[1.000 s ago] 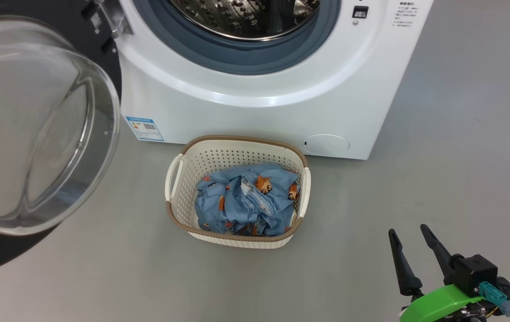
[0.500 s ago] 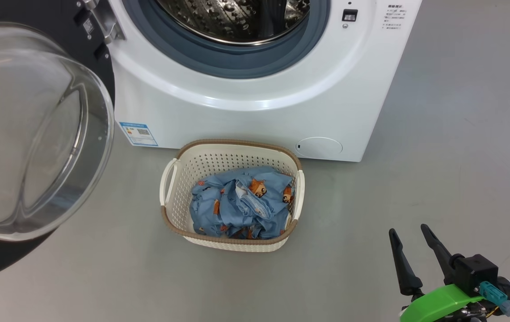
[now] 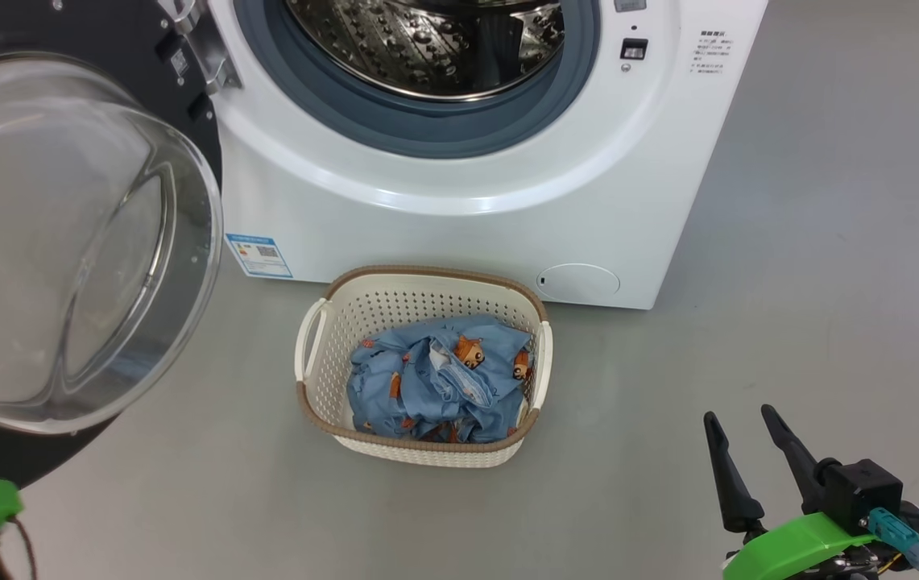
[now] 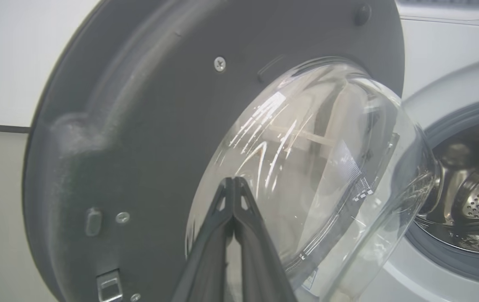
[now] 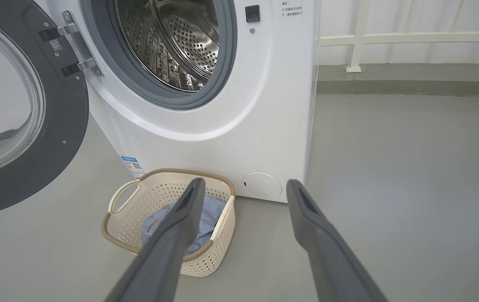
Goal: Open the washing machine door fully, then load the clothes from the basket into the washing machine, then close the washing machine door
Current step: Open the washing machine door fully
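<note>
Our left fingers (image 4: 218, 228) are clenched tip to tip on nothing, just before the bulging glass of the open round black-rimmed washing machine door (image 4: 138, 126); we cannot tell whether they touch. Our right fingers (image 5: 187, 214) are spread and empty, well apart from the cream perforated plastic basket (image 3: 330, 354) on the grey floor (image 3: 749, 282), which holds the light-blue printed clothes (image 3: 435, 387) before the white boxy washing machine (image 3: 467, 225).

Light-blue clothes (image 3: 427, 387) with orange animal print; cream, brown-rimmed basket (image 3: 395, 302); white washing machine (image 3: 443, 234)
</note>
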### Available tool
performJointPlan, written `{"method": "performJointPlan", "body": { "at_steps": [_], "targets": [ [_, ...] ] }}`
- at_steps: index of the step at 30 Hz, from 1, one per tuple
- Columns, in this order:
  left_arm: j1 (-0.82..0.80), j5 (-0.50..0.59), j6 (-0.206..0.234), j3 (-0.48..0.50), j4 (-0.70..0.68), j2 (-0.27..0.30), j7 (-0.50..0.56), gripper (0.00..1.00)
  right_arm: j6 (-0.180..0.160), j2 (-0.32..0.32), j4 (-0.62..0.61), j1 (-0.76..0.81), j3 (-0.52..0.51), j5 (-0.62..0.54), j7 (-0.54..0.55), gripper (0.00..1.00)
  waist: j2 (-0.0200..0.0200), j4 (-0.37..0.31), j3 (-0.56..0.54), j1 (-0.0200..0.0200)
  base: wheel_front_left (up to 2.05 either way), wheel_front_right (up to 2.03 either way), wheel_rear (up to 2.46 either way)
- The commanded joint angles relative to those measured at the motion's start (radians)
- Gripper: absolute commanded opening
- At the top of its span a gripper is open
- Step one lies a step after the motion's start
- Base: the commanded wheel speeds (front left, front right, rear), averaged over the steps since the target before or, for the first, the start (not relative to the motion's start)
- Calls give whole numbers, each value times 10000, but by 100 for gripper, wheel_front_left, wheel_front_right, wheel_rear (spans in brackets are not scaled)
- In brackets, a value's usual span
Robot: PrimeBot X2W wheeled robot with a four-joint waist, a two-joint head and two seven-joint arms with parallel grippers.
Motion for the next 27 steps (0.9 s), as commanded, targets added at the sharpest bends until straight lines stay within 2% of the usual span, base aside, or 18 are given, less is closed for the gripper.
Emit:
{"method": "performJointPlan", "body": {
  "at_steps": [1,3,5,6,7,8,16,27],
  "targets": [
    [222,19,-21,-152,-543,255,-59,0,25,-31,-234,-73,226,66,-76,100,0,-9,-58,0,0,0,0],
    [315,-12,-23,-355,-663,227,-59,0,25,-31,-238,-67,234,76,-76,100,0,-21,-76,0,0,0,0],
    [572,16,-24,-980,-908,192,-59,0,25,-31,-262,-44,252,97,-76,100,0,-52,-112,0,0,0,0],
    [697,-50,-25,-1330,-1027,179,-59,9,25,-31,-272,-29,258,101,-76,100,0,-70,-127,0,0,0,0],
    [812,-140,-25,-1544,-1145,168,-59,49,25,-31,-279,-17,257,105,-76,100,0,-89,-143,0,0,0,0],
    [933,-206,-26,-1708,-1234,159,-59,100,25,-31,-287,-4,260,108,-76,100,0,-122,-169,0,0,0,0],
    [1573,-415,-27,-2583,-1613,133,-59,100,25,-31,-369,72,294,144,-76,100,0,-563,-349,0,0,0,0],
    [2280,-473,-28,-3632,-1847,125,-59,100,25,-31,-640,305,247,157,-76,100,0,-1581,-621,0,0,0,0]
  ]
}}
